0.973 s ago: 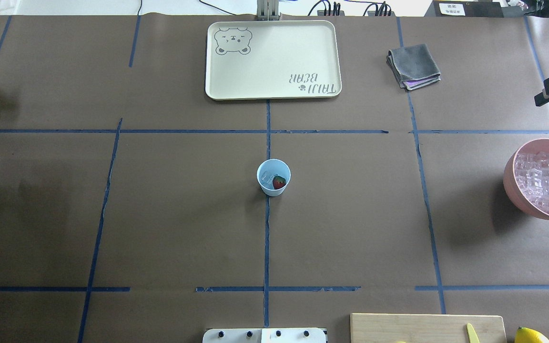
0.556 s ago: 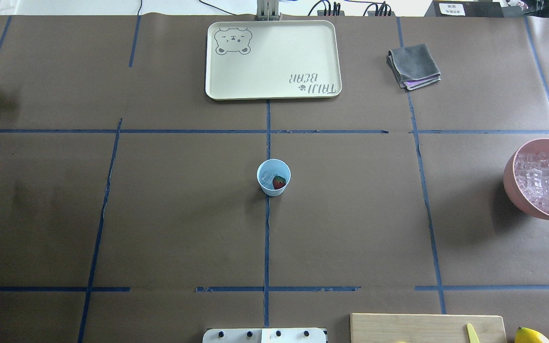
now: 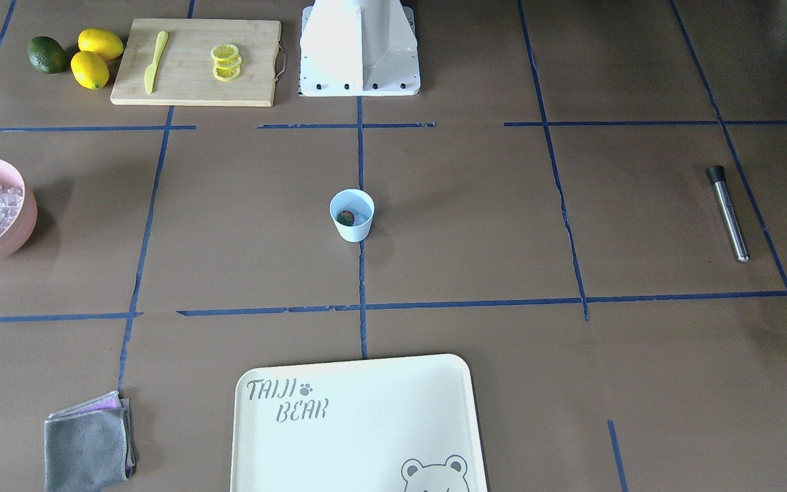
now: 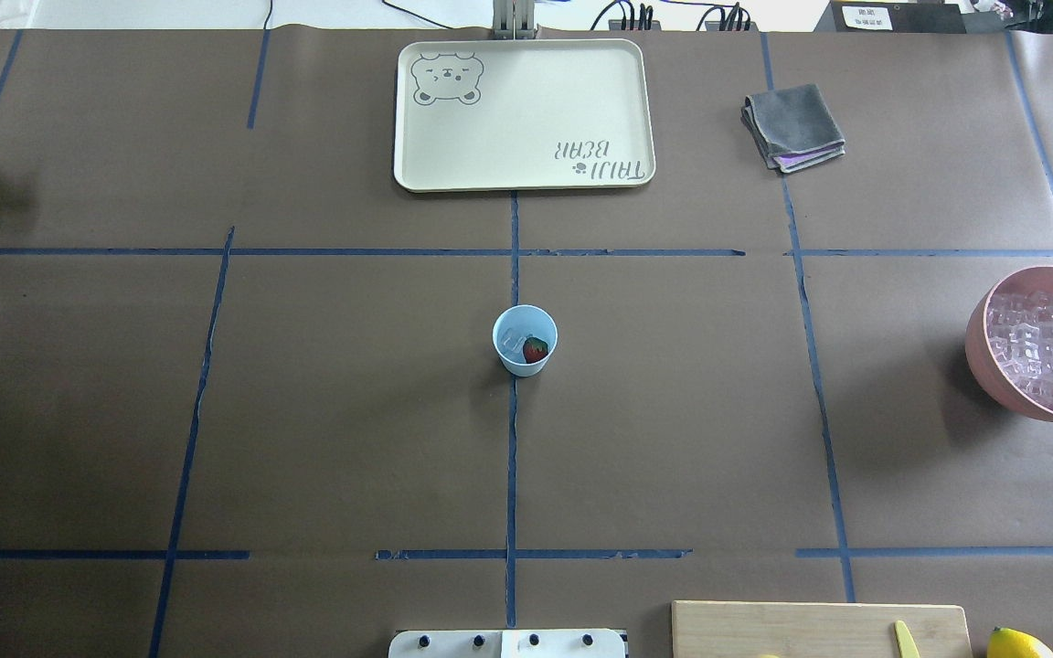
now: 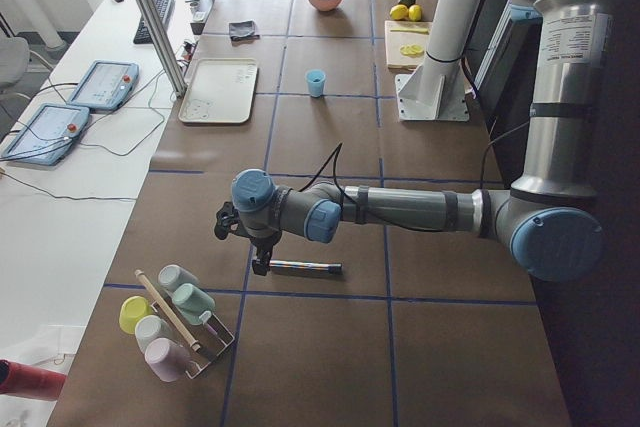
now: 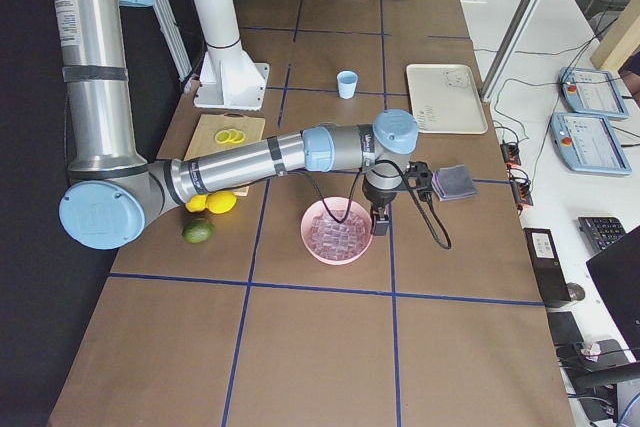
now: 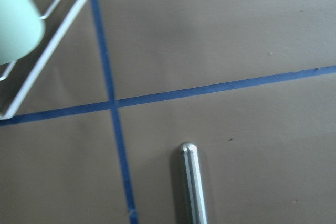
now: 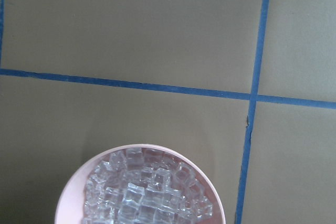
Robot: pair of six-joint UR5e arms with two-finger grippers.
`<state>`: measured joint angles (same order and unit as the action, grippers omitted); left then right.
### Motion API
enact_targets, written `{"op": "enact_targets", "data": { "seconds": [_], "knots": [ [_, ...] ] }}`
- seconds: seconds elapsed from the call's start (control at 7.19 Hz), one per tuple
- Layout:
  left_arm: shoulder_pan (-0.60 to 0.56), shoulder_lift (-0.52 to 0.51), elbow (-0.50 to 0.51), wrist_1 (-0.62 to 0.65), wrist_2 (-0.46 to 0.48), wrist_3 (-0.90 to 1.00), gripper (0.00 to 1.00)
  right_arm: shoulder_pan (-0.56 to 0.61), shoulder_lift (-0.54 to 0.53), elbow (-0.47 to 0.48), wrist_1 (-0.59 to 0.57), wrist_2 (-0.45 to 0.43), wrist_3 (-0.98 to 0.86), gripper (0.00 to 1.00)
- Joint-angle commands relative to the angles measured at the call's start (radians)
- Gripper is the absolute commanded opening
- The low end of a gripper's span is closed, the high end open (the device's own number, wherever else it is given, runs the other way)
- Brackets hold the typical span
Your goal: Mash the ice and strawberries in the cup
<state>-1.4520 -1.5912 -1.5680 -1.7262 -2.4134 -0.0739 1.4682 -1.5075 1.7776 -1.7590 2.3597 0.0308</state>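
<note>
The cup (image 4: 525, 341) sat in the middle of the counter (image 4: 344, 411), right on a blue tape line, where either arm could get to it. You could see the ice (image 4: 513, 343) and the strawberry (image 4: 536, 348) already inside it, touching each other, not mashed yet.

The metal masher (image 3: 729, 212) lay flat on the counter, well apart from the cup, on the left arm's side. The left end effector (image 5: 260, 255) hung just over one end of it, but I could not tell if it was about to pick it up or had just let go of it. I could not tell how far open it was. It held nothing that I could see.

The right end effector (image 6: 380, 219) hung by the rim of the pink bowl (image 6: 336, 231) full of ice. I could not tell if it was open either.

The overhead view showed no arms at all. Only the side views and the front view did. The front view showed the whole masher, while the overhead view cut it off at the edge.
</note>
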Motion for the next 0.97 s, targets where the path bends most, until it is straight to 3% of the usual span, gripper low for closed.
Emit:
{"op": "enact_targets", "data": {
  "seconds": [0.0, 0.42, 0.7, 0.83],
  "knots": [
    [-0.079, 0.0, -0.021, 0.159, 0.008, 0.165, 1.0, 0.023, -0.002, -0.059, -0.002, 0.001, -0.089, 1.0],
    [-0.108, 0.049, -0.218, 0.371, 0.065, 0.217, 1.0, 0.024, -0.004, -0.063, 0.001, -0.01, -0.088, 1.0],
    [-0.102, 0.137, -0.273, 0.38, 0.121, 0.218, 1.0, 0.024, -0.026, -0.061, 0.004, -0.013, -0.083, 1.0],
    [-0.102, 0.131, -0.279, 0.379, 0.112, 0.218, 1.0, 0.032, -0.049, -0.055, 0.007, -0.004, -0.081, 1.0]
  ]
}}
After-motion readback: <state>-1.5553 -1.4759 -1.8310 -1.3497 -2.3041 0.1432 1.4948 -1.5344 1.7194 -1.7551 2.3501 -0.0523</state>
